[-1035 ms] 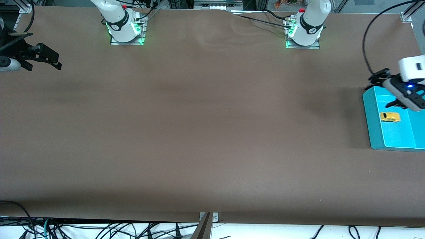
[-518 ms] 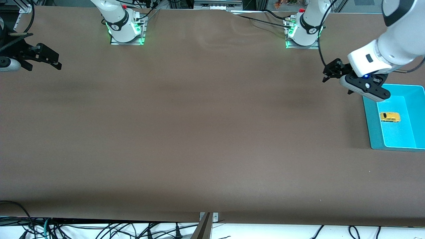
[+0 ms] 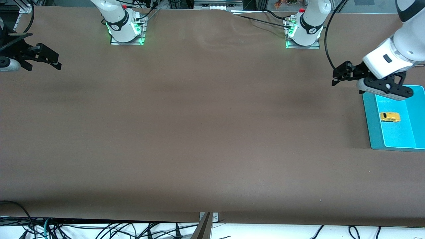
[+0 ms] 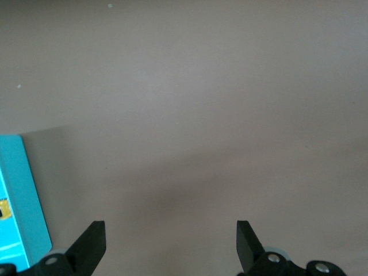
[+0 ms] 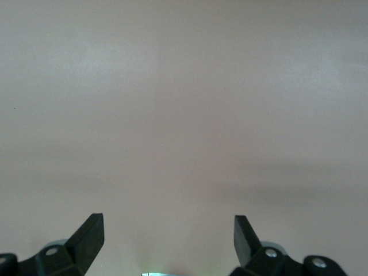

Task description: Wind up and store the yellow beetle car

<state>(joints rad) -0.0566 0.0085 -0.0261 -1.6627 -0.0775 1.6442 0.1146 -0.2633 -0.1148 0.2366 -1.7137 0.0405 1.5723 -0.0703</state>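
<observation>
The yellow beetle car [image 3: 390,117] lies in a teal bin [image 3: 372,123] at the left arm's end of the table. My left gripper [image 3: 395,95] is open and empty, up in the air over the bin's corner that is farthest from the front camera. In the left wrist view its fingers [image 4: 171,230] are spread over bare table, with the bin's wall [image 4: 20,195] and a sliver of the car [image 4: 3,208] at the edge. My right gripper [image 3: 53,62] is open and empty, waiting at the right arm's end of the table; its wrist view [image 5: 168,224] shows only table.
The brown table [image 3: 206,126] holds nothing else. The two arm bases [image 3: 126,28] [image 3: 303,31] stand along the edge farthest from the front camera. Cables hang below the nearest edge.
My left gripper has left the bin, risen and swung out over the table beside it, then drifted back toward the bin's corner. The car stays in the bin. The right arm has not moved.
</observation>
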